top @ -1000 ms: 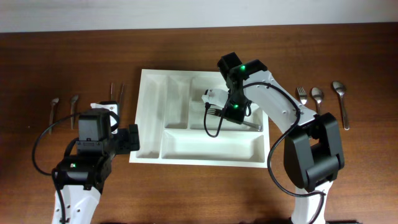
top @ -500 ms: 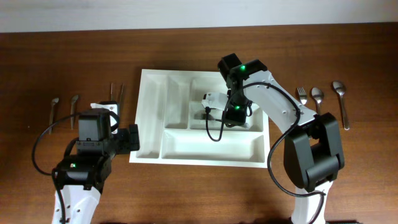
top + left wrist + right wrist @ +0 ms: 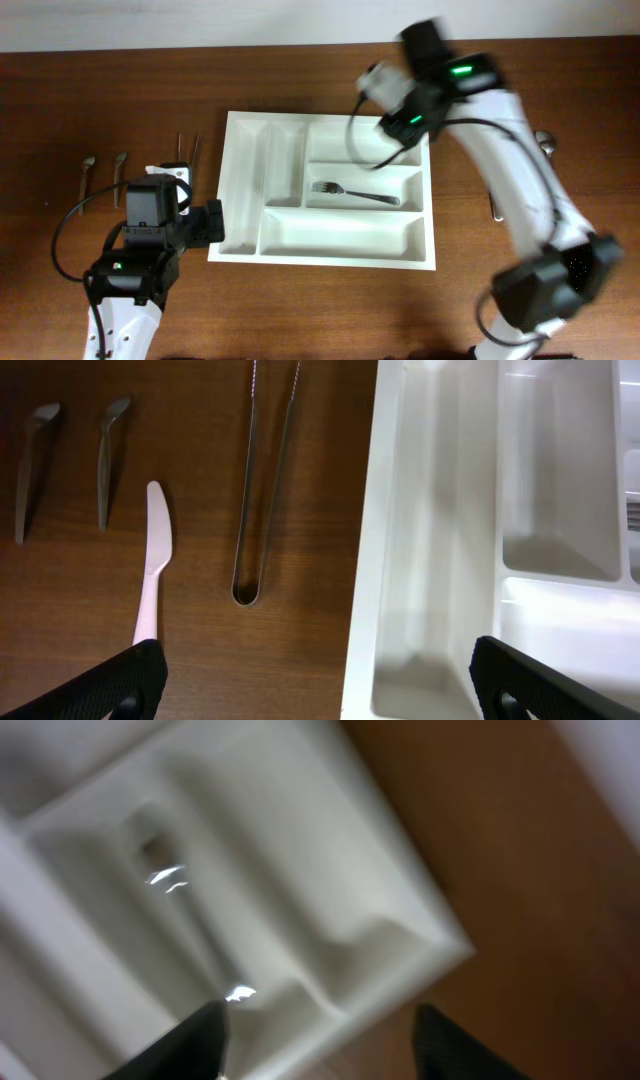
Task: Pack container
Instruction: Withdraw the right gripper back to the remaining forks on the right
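Observation:
The container (image 3: 245, 190) is a large white tray with compartments at the table's middle. A metal fork (image 3: 355, 192) lies flat in its middle wide compartment, touched by nothing. My right gripper (image 3: 405, 125) hovers, blurred, above the tray's far right corner. In the right wrist view it (image 3: 315, 1045) is open and empty over the container's corner (image 3: 400, 935). My left gripper (image 3: 215, 222) stays at the tray's left edge. In the left wrist view it (image 3: 320, 690) is open, straddling the container's left rim (image 3: 365, 560).
Left of the tray lie metal tongs (image 3: 265, 480), a white plastic knife (image 3: 150, 560) and two spoons (image 3: 30, 460) (image 3: 110, 450). More cutlery, including a spoon (image 3: 543, 140), lies to the right, mostly hidden under my right arm.
My right gripper opened and let go of the fork, which now lies in the middle compartment. That arm rose and swung toward the far right. The left arm has not moved.

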Tool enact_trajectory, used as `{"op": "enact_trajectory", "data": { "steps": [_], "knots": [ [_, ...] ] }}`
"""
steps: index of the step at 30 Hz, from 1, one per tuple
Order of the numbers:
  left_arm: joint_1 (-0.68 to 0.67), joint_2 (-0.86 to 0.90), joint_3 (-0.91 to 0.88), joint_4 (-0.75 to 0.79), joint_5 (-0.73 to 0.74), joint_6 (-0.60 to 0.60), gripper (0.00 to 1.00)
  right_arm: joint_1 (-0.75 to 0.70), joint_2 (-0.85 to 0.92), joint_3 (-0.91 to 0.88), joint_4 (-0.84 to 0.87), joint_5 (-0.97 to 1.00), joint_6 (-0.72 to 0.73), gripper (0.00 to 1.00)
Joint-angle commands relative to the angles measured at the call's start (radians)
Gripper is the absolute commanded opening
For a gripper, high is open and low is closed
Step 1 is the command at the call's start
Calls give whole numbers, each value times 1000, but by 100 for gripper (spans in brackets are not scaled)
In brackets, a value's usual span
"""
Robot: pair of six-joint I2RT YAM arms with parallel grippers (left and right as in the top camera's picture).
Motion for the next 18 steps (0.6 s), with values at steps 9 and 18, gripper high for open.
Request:
{"op": "enact_trajectory", "data": {
  "steps": [9, 18],
  "knots": [
    [-2, 2, 18, 5, -5, -6, 99, -424, -251, 15, -122, 10, 431, 84],
    [-2, 2, 18, 4, -4, -6, 99, -475, -491, -351, -152, 12, 535, 89]
  ]
}}
